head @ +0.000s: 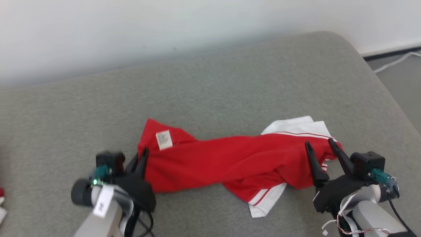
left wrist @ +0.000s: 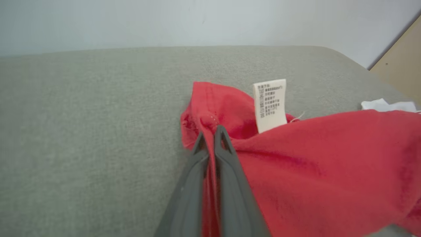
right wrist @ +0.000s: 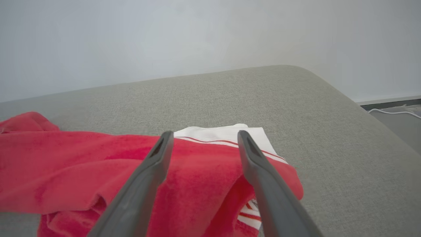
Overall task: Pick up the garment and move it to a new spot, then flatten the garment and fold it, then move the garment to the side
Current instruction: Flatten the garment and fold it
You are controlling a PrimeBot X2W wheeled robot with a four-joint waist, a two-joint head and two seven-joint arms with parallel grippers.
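Observation:
The garment [head: 227, 161] is red with white striped trim and a white care label [head: 163, 140]. It lies twisted in a long bunch across the grey cushion. My left gripper [head: 143, 152] is shut on the garment's left edge; in the left wrist view the fingers [left wrist: 227, 154] pinch a red fold [left wrist: 210, 121] just below the label [left wrist: 269, 104]. At the garment's right end my right gripper [head: 320, 144] stands open, with its fingers over the red cloth [right wrist: 200, 171] near the white trim [right wrist: 227, 134]. Nothing is pinched between them.
The grey cushion [head: 230, 82] has bare room behind the garment and to the left. A pale wall runs along its back. The cushion's rounded right edge drops to a floor with a white cable [head: 396, 62]. A red-and-white object [head: 1, 197] sits at the far left edge.

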